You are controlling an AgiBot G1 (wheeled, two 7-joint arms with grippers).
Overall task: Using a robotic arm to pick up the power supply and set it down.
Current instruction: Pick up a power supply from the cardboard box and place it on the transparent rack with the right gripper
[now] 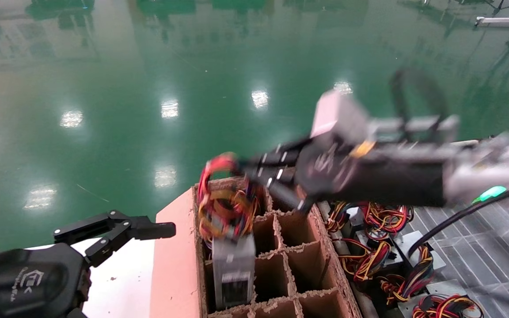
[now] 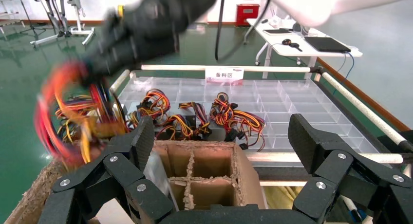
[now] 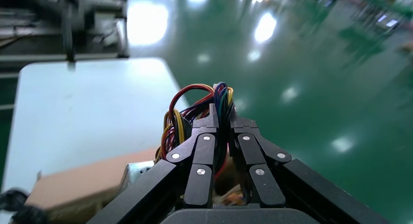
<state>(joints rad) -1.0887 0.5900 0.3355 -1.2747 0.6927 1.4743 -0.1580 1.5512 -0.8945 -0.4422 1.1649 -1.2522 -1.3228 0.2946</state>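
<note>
The robotic arm reaches in from the right, and its right gripper (image 1: 242, 170) (image 3: 223, 118) is shut on the looped red, yellow and black wires (image 1: 223, 207) (image 3: 221, 95) of the power supply. The silver-grey power supply (image 1: 233, 270) hangs below the wires, its lower end inside a left-column cell of the cardboard box (image 1: 325, 238). In the left wrist view the wire bundle (image 2: 63, 121) is blurred and the box body (image 2: 157, 171) shows beside a finger. My left gripper (image 1: 157, 229) (image 2: 222, 136) is open at lower left, beside the box, holding nothing.
The cardboard box (image 2: 246, 168) has divider cells and a pink flap (image 1: 172, 265) on its left. To its right lie several more power supplies with wires (image 1: 378, 251) (image 2: 195, 117) in a clear divided tray (image 1: 480, 256) (image 2: 302, 102). A white tabletop (image 1: 126, 274) lies at the left.
</note>
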